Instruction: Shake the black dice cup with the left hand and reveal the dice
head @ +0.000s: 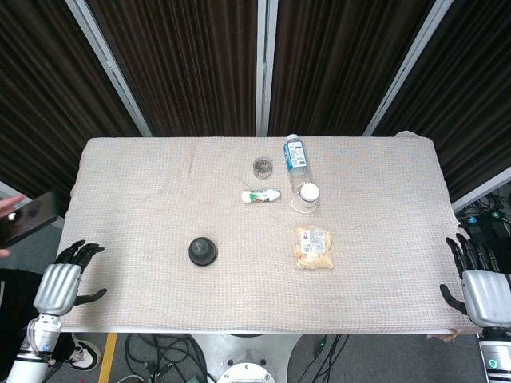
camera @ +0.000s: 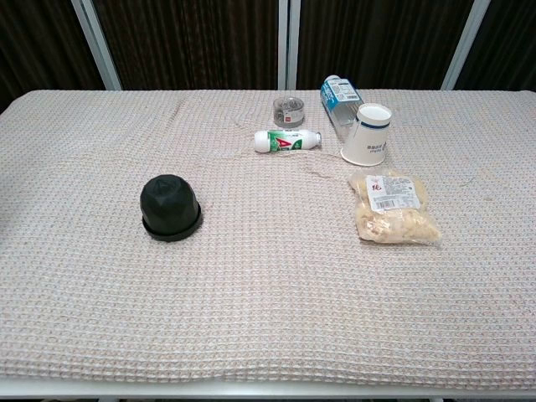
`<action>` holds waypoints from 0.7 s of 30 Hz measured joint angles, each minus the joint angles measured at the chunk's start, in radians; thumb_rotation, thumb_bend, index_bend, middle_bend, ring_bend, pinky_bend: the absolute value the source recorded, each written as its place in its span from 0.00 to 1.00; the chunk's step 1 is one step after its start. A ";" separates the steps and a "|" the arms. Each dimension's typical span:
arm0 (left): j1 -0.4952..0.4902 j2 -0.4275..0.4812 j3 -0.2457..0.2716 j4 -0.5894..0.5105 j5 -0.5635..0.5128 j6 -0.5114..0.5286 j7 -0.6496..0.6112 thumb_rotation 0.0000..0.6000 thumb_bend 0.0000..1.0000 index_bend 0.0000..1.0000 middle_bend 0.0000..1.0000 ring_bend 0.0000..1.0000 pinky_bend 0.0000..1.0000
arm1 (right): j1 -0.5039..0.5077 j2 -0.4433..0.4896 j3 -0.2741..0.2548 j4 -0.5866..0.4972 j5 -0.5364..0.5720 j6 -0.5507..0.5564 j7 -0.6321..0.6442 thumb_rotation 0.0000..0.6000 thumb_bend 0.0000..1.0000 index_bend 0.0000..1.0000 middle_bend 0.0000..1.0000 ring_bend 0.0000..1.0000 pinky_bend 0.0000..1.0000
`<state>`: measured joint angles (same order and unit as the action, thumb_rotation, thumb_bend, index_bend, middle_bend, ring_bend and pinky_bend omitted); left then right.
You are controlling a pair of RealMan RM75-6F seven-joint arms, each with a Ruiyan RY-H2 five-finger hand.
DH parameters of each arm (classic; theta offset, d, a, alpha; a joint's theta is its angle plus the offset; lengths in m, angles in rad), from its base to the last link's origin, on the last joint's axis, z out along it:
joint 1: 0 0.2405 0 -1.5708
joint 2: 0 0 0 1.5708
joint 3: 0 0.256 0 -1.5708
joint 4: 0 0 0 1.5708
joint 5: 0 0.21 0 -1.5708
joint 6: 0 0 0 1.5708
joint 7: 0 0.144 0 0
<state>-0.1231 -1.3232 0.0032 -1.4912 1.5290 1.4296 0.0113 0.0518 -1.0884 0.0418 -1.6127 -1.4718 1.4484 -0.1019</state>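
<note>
The round black plastic dice cup (head: pixel 203 250) stands upside down on its black base, on the left half of the table covered with a beige waffle-weave cloth (head: pixel 144 199). Nothing touches the cup. The left hand (head: pixel 65 279), silver with black fingers, is at the front left corner of the table, well apart from the cup; its fingers are spread and it holds nothing. The right hand (head: pixel 479 275) is at the front right edge, also with fingers apart and nothing in it. The chest view shows neither hand. On the right half, a clear bag of pale snacks (camera: pixel 394 207) lies flat. Behind it a white paper cup (camera: pixel 367 134) stands upside down, just beside a lying clear water bottle with a blue label (camera: pixel 337 95). A small white bottle with a green and red label (camera: pixel 287 140) lies on its side near a small round glass jar (camera: pixel 287 109).
</note>
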 measured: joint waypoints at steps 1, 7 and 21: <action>0.000 0.000 0.000 0.000 0.000 0.000 -0.001 1.00 0.02 0.21 0.18 0.11 0.20 | 0.000 0.000 0.000 0.000 0.000 0.000 -0.001 1.00 0.19 0.00 0.00 0.00 0.00; -0.001 0.000 -0.002 0.001 -0.001 0.001 -0.003 1.00 0.02 0.21 0.18 0.11 0.20 | 0.000 0.001 0.001 -0.002 0.002 0.000 -0.001 1.00 0.19 0.00 0.00 0.00 0.00; -0.015 -0.008 -0.011 -0.007 0.017 0.007 -0.008 1.00 0.02 0.21 0.18 0.11 0.20 | 0.001 0.001 0.008 0.001 0.001 0.009 0.013 1.00 0.19 0.00 0.00 0.00 0.00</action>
<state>-0.1378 -1.3313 -0.0074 -1.4986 1.5456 1.4366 0.0036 0.0525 -1.0875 0.0500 -1.6121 -1.4707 1.4572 -0.0890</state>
